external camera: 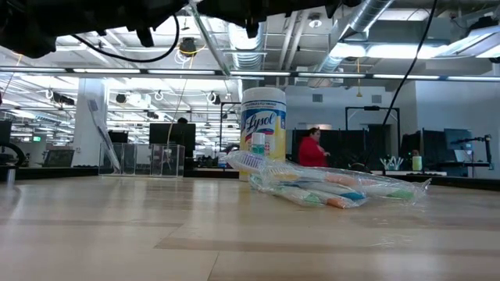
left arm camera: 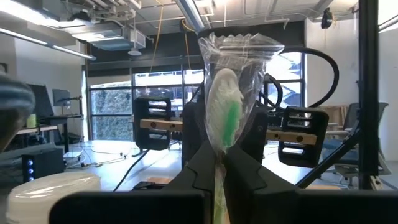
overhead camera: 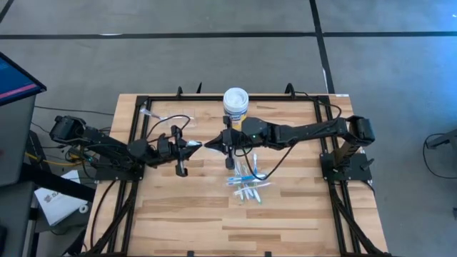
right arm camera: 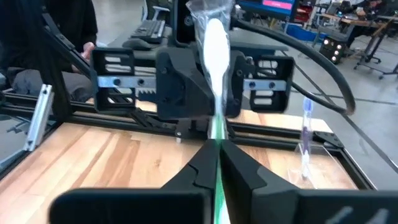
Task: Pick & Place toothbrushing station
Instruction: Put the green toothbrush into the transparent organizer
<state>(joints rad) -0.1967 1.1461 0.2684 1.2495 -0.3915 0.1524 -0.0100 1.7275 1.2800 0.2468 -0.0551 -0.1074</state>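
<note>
Wrapped toothbrush (left arm camera: 225,118): white head, green on the handle, sealed in clear crinkled plastic. Held in the air above the table's middle, standing roughly upright, head up.

Pile of wrapped toothbrushes (overhead camera: 248,184): several slim white, blue and green brushes in clear wrappers, lying flat on the wooden table, right of centre and towards the near side. In the low view they overlap at shallow angles, white bristle heads to the left, orange-tipped ends to the right.

Clear plastic cup (overhead camera: 148,111): far-left corner of the table. One toothbrush (external camera: 104,133) stands in it, leaning.

Toothpaste tubes: cannot make out.
</note>
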